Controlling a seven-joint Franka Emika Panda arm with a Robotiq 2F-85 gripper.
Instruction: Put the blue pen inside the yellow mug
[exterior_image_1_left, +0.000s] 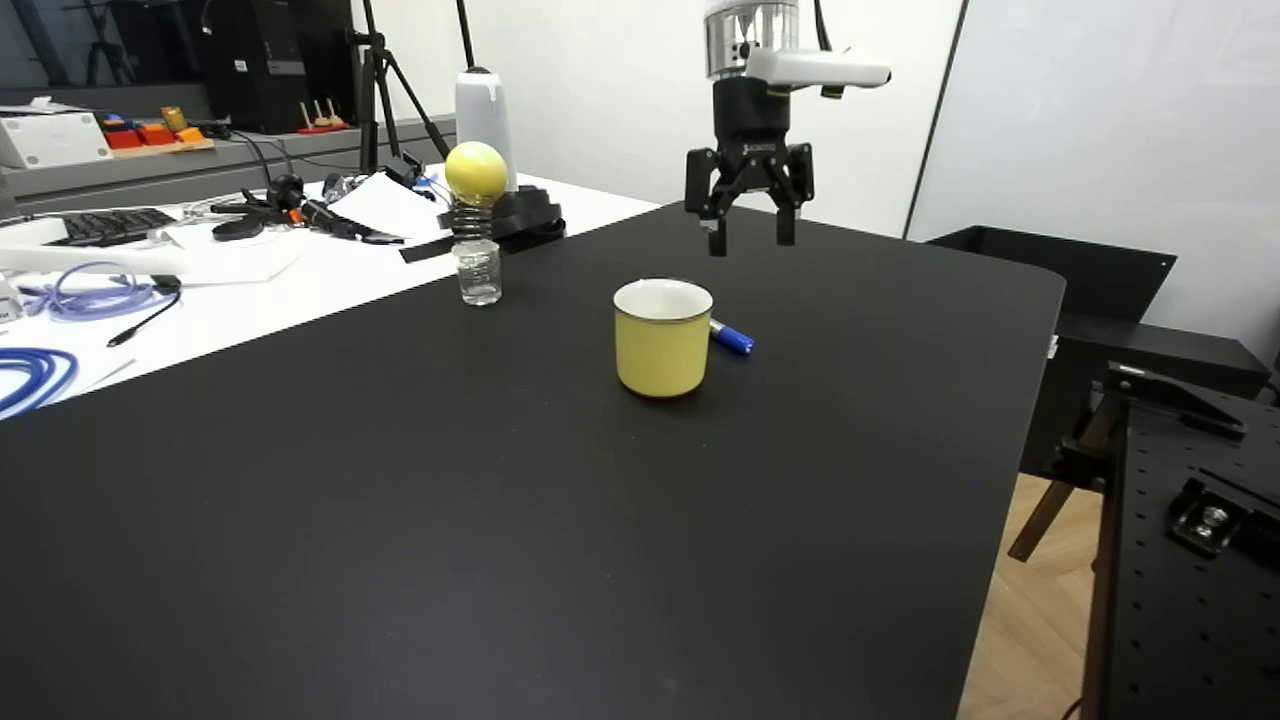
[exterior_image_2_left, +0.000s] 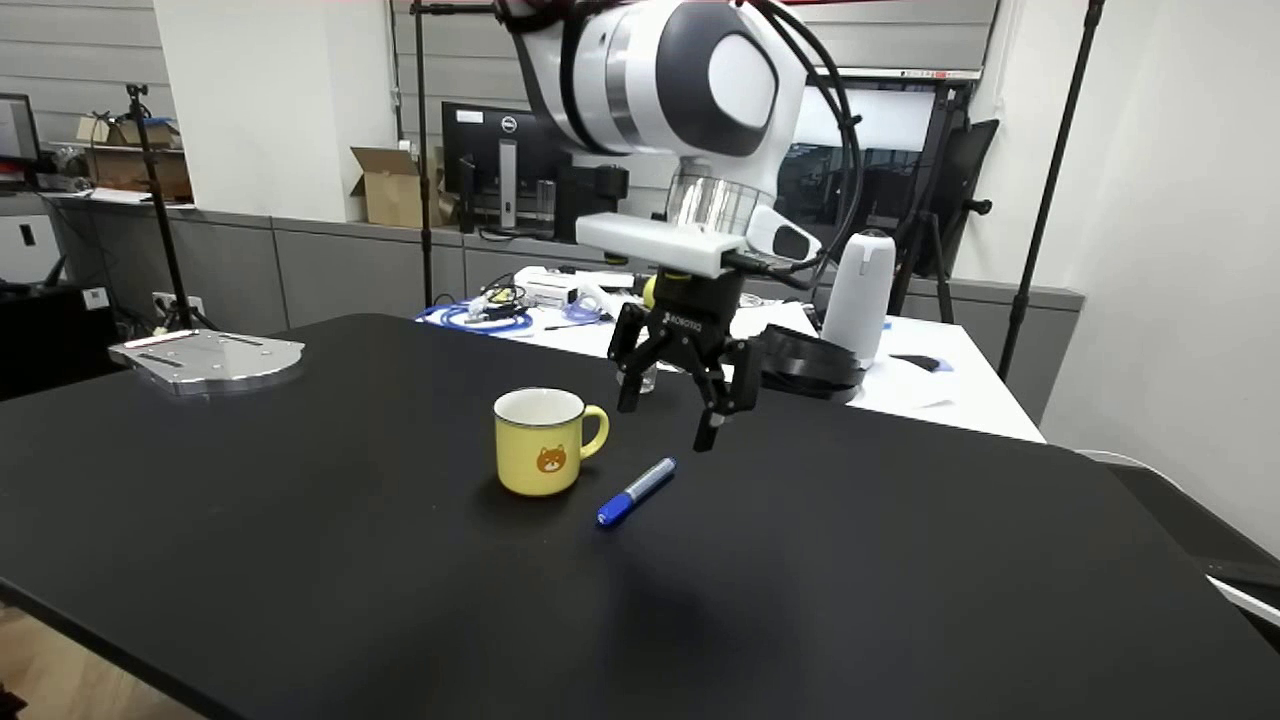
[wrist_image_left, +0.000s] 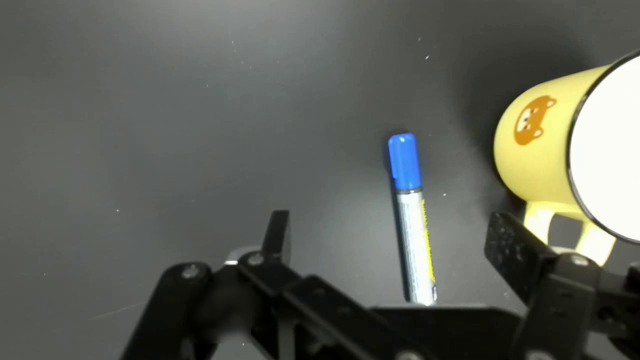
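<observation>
Blue pen (exterior_image_2_left: 637, 492) lies flat on the worktop (exterior_image_2_left: 400, 610), well inside its edges, a wide stretch running to the near left edge in an exterior view. Just beside it, apart, stands the yellow mug (exterior_image_2_left: 525, 455) (animal face (exterior_image_2_left: 551, 459) on its side). Above hangs the hand (exterior_image_2_left: 666, 426), released, fingers (exterior_image_2_left: 706, 434) spread. Farther, a clear bottle (exterior_image_1_left: 478, 272) stands close to the edge along the white table (exterior_image_1_left: 230, 315).

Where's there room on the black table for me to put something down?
In an exterior view, the black table is bare between the metal plate and the mug, and from the pen to the table's right edge in the picture. It's open around the mug and pen, with the fingers hanging in the air nearby.
</observation>
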